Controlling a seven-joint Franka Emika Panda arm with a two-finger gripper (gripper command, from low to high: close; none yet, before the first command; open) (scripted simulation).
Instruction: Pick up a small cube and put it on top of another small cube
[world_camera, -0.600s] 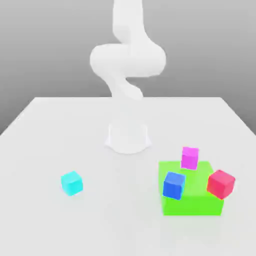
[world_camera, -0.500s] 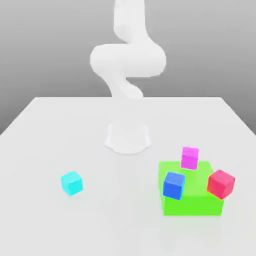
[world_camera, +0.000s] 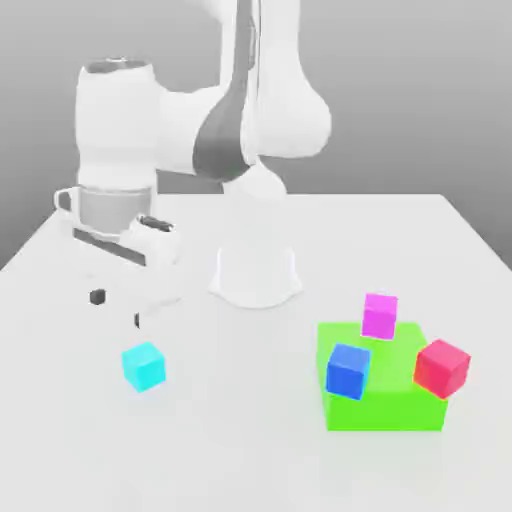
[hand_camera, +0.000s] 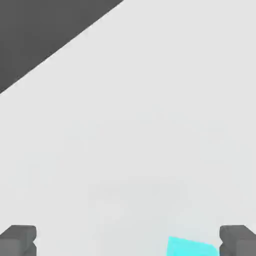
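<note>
The small cyan cube rests on the white table at the exterior view's left front. My gripper hangs above and slightly behind it, open, with nothing between its dark fingertips. In the hand view the cyan cube shows at the picture's edge, close to one fingertip, and my gripper stands wide open. At the exterior view's right, a blue cube, a magenta cube and a red cube sit on a large green block.
The arm's white base stands at the table's middle back. The table's far edge shows in the hand view against a dark background. Bare table lies between the cyan cube and the green block.
The arm's hand and gripper have swung into the exterior view, coming down over the left side above the cyan cube. The cubes have not moved.
</note>
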